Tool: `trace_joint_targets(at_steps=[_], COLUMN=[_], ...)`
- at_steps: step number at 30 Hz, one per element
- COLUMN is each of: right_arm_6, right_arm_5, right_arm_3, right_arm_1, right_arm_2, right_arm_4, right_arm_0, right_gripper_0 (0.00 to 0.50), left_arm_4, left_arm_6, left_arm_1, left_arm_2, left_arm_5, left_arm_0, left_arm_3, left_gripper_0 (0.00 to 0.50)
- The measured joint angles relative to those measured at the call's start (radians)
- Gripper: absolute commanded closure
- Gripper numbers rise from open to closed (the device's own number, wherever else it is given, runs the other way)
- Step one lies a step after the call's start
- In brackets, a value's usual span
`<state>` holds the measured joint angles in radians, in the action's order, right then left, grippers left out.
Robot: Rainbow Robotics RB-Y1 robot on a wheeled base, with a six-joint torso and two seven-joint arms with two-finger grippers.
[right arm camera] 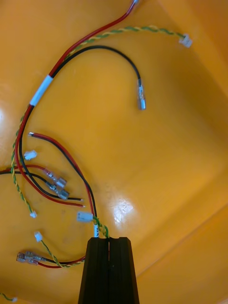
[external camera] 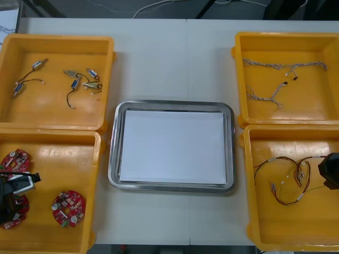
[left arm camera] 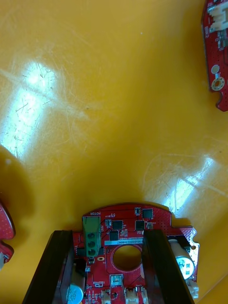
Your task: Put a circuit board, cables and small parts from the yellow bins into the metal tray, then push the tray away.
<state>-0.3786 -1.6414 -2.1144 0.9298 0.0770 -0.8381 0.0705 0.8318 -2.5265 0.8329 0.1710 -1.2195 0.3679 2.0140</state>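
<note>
In the near left yellow bin (external camera: 85,159) my left gripper (external camera: 9,197) is down on a round red circuit board (left arm camera: 124,228). Its fingers (left arm camera: 59,268) stand apart with the board between them, and the board's far side runs past the other finger. Two more boards (external camera: 68,207) (external camera: 16,160) lie close by. In the near right bin (external camera: 254,222) my right gripper (right arm camera: 109,243) is shut on the green and yellow cable (right arm camera: 100,229), at the twisted end beside a white plug. The metal tray (external camera: 113,159), white inside, sits between the bins.
The far left bin (external camera: 100,53) holds several small metal parts (external camera: 79,79). The far right bin (external camera: 241,53) holds twisted blue and white cables (external camera: 275,66). Loose red, black and yellow strands (right arm camera: 52,76) spread over the bin floor beyond my right fingers.
</note>
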Motion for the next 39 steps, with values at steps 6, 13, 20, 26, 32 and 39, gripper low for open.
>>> trace_joint_targets(at_steps=[6,13,20,26,32,39], right_arm_6=[-0.001,-0.060,-0.066,-0.324,-0.470,-0.883], right_arm_5=[-0.005,-0.007,-0.009,-0.015,-0.027,-0.032], right_arm_3=[0.040,0.084,0.086,0.086,0.080,0.061], right_arm_1=[0.000,0.000,0.000,0.000,0.000,0.000], right_arm_2=[0.031,0.042,0.042,0.045,0.071,0.087], right_arm_4=[-0.010,-0.014,-0.014,-0.027,-0.041,-0.044], right_arm_0=[0.000,-0.001,-0.002,-0.004,-0.004,-0.004], right_gripper_0=[0.500,0.222,0.000,0.000,0.000,0.000], left_arm_4=[-0.016,-0.033,-0.046,-0.059,-0.069,-0.070], left_arm_6=[0.000,0.000,0.000,0.000,0.000,0.000], left_arm_1=[-0.002,-0.002,-0.002,-0.003,-0.013,-0.014], left_arm_2=[0.000,-0.017,-0.037,-0.038,-0.038,-0.038], left_arm_5=[0.000,0.024,0.028,0.030,0.030,0.031], left_arm_0=[0.000,0.000,0.000,0.000,0.000,0.000], left_arm_3=[0.000,0.000,0.000,0.000,0.000,0.000], left_gripper_0=[0.088,0.130,0.218,0.315,0.500,0.500])
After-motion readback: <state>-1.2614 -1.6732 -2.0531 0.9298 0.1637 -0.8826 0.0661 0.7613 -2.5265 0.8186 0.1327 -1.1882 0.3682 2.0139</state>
